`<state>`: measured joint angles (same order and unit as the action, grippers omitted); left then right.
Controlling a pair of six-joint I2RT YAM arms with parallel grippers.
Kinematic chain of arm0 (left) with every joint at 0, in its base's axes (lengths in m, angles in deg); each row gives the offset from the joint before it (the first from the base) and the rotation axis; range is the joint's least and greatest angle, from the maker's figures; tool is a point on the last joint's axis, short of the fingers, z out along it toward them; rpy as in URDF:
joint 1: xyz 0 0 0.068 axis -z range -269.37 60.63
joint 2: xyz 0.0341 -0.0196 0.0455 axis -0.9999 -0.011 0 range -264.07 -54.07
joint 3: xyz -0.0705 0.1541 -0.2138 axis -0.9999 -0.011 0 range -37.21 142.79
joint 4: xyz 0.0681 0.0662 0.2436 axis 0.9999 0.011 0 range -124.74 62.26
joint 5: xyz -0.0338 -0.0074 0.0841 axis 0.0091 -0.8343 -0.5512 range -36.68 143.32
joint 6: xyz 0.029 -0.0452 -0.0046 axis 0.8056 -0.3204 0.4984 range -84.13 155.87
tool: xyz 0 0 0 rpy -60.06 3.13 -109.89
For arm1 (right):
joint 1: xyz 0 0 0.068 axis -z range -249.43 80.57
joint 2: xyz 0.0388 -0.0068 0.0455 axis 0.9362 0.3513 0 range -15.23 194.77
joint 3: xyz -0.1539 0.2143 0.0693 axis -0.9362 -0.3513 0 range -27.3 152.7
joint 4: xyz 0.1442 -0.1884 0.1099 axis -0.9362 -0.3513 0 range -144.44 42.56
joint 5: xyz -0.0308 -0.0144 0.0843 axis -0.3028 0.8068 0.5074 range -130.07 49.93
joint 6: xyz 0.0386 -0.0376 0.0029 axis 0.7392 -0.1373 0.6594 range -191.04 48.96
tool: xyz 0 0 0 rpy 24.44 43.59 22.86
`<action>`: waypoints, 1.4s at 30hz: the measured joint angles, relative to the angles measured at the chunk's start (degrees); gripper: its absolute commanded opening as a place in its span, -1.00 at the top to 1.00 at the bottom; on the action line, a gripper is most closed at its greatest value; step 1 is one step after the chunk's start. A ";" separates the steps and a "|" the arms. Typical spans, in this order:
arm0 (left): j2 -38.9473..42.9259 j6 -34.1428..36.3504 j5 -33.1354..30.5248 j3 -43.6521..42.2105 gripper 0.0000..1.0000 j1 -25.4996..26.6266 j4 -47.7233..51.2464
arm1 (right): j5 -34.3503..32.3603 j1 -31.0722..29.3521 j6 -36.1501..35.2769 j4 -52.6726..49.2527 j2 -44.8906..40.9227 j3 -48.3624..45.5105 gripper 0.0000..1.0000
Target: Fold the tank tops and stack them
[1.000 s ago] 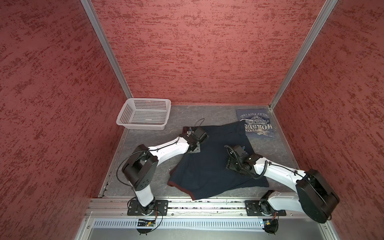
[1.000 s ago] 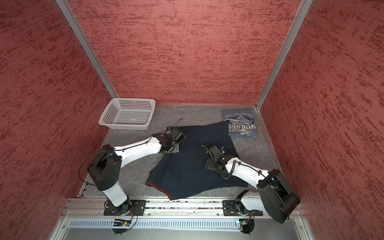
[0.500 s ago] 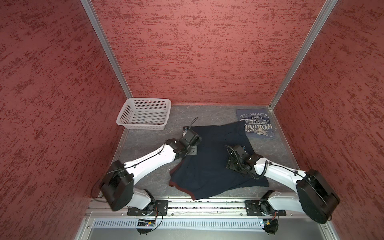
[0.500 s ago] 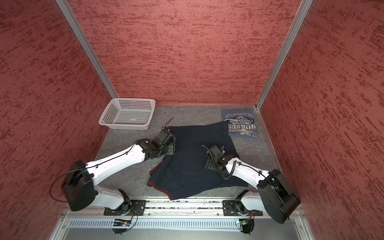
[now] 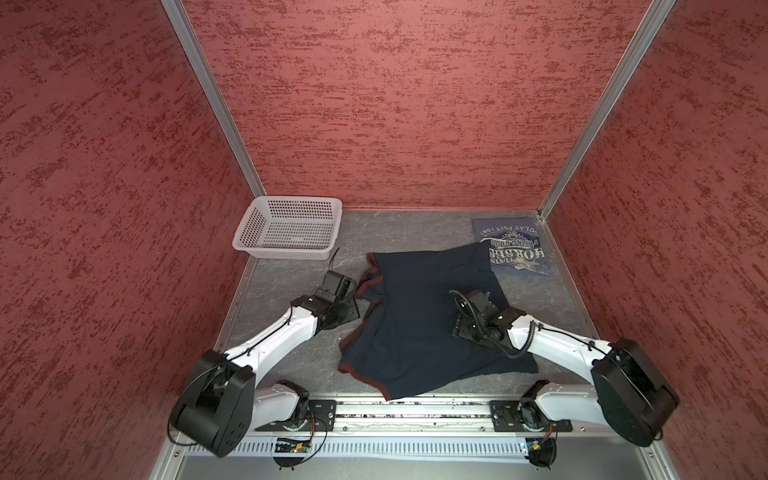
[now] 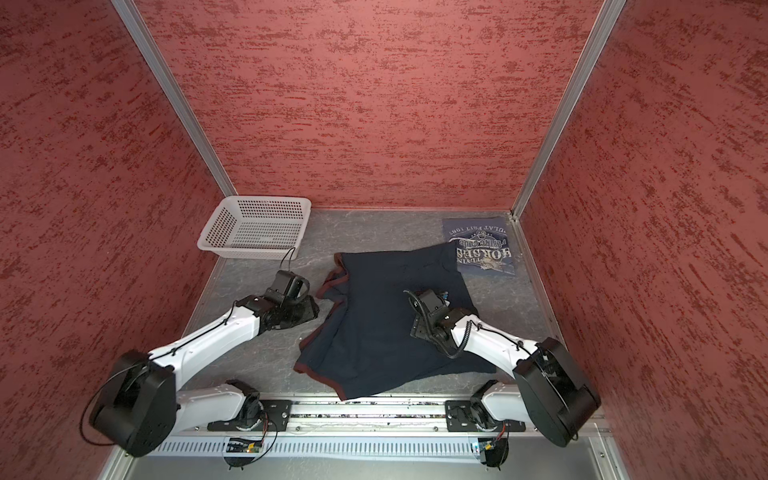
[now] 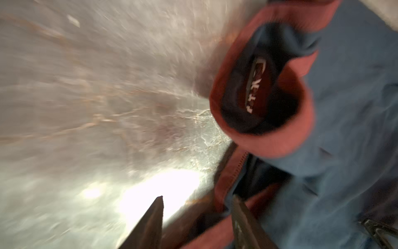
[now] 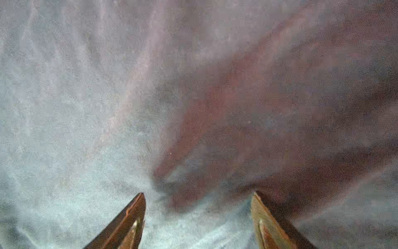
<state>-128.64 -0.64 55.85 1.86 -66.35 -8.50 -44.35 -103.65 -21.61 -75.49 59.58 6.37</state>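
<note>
- Reference item: the dark navy tank top [image 5: 415, 324] lies spread and rumpled on the grey tabletop [image 5: 299, 365], between the two arms. All locations below are given from this garment.
- Nearest: the garment's near corner, edged with maroon trim [image 5: 361, 374], reaches up to the mounting rail [image 5: 415, 411] that carries both arm bases.
- The right pincer [image 8: 198, 193] sits on the garment's right half, slightly nearer than its middle.
  - State: released, with the jaws spread wide.
  - Both fingertips press down onto the navy cloth and nothing is clamped between them. Creases fan out from the area ahead of the tips.
- The left pincer [image 7: 198, 197] sits just beside the garment's left edge, at a maroon-trimmed opening.
  - State: released, with the jaws parted. The left wrist view is motion-blurred.
  - The maroon hem lies against one finger and bare tabletop shows beside the other.
- Inside that opening a label [image 7: 256, 84] with whitish characters is visible but not legible.
- The slate-blue tank top [image 5: 515, 249] lies beyond the garment's far right corner as a flat, compact rectangle with its whitish lettering upward. The navy corner meets its edge. Whether the two overlap cannot be determined.
- The white basket [image 5: 286, 249] stands beyond the garment's far left corner, apart from it and next to the far wall [image 5: 395, 104].
</note>
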 measured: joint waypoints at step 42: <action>-22.58 5.27 2.49 21.16 0.33 -4.57 -5.62 | -0.74 0.85 -0.50 1.62 0.90 0.20 -0.56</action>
<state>-151.22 4.63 58.34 23.02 -70.91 -14.11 -45.09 -102.80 -22.11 -73.87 60.48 6.57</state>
